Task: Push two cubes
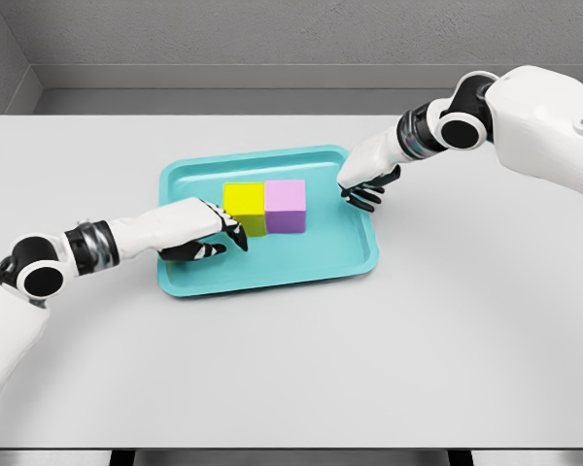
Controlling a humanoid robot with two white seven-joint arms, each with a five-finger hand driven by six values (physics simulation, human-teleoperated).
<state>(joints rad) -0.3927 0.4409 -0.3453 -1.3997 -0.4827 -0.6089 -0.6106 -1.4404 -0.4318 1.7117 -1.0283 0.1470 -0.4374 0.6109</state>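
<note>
One shallow teal rectangular tray point(272, 277) lies on the pale grey table point(466, 340). Two cubes sit in it, touching side by side: one yellow cube point(243, 208) and one lilac cube point(286, 204). The left hand point(202, 233), fingers loosely extended and holding nothing, reaches the yellow cube's left side. The right hand point(367, 175), fingers relaxed and empty, hovers near the tray's right rim, apart from the lilac cube.

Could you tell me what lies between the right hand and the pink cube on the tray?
In the head view, only bare teal tray floor lies between the right hand and the pink cube; they are apart.
</note>
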